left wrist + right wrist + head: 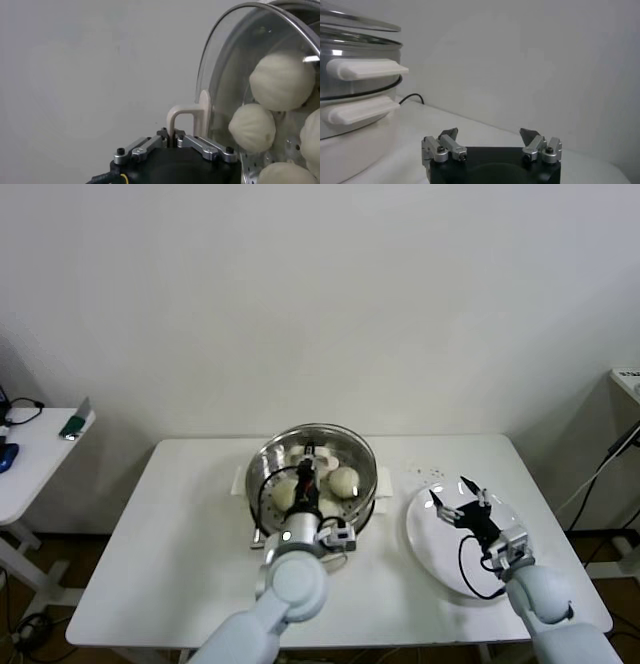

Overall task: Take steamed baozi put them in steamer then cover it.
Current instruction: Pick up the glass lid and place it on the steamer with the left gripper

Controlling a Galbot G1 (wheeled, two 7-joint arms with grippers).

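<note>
Four baozi [343,479] already in steamer [366,502]; left end effector [173,138] pinches lid [362,447] handle [186,116], positioned for covering. Right end effector [456,502] spread, idle over plate [428,543].

We see the round glass lid [318,456] held above the shiny steel steamer [368,502], partly blocking top access; white table [170,534] to its left lies open.
</note>
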